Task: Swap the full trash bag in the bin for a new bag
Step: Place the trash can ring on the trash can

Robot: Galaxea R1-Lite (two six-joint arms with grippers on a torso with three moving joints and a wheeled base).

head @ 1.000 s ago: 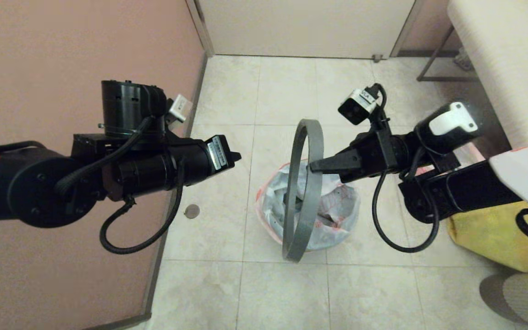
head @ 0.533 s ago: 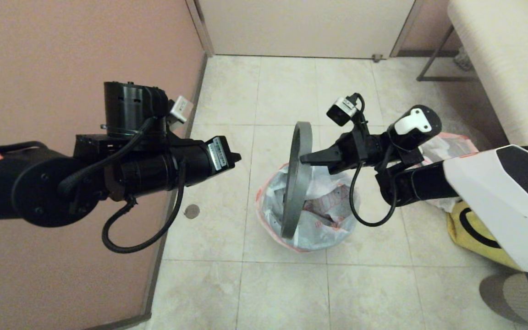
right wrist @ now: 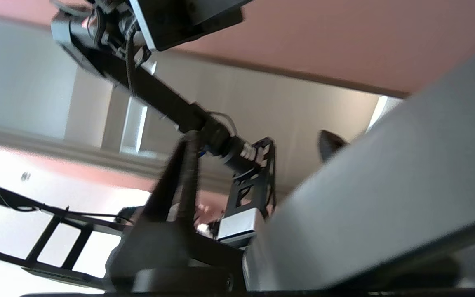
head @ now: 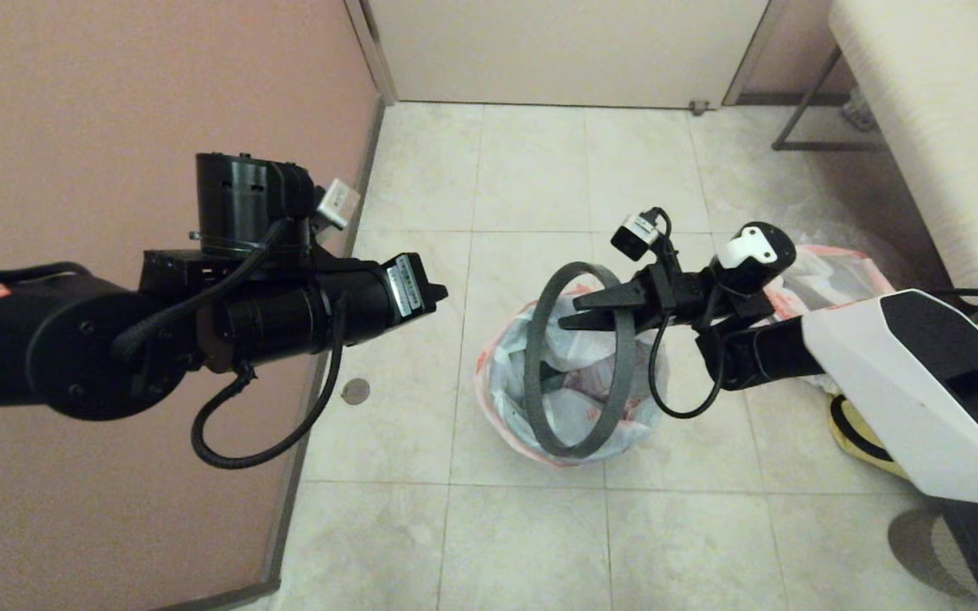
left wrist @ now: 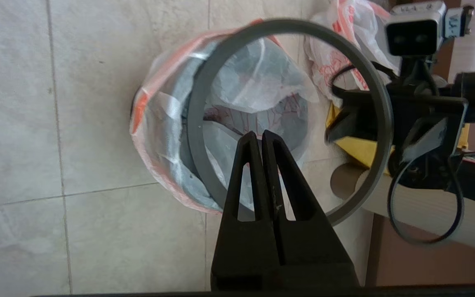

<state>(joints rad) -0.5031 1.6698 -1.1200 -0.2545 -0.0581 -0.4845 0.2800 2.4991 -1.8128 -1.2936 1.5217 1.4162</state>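
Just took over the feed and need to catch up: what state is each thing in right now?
Hoop: off the bin, tilted above it, at the right pincer.
Full bag: in the bin, mouth open.
New bag: limp on the floor.
Left pincer: shut, empty, raised aside.
Right pincer: jaws parted.

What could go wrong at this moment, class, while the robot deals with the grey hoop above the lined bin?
1. The right gripper has its fingers parted around the tilted hoop, so the hoop may slip, land on the full bag or roll across the floor.
2. The hoop's lower edge sits by the bag's mouth and could snag the thin plastic.
3. The left gripper, shut and apart from the hoop, could not catch it.
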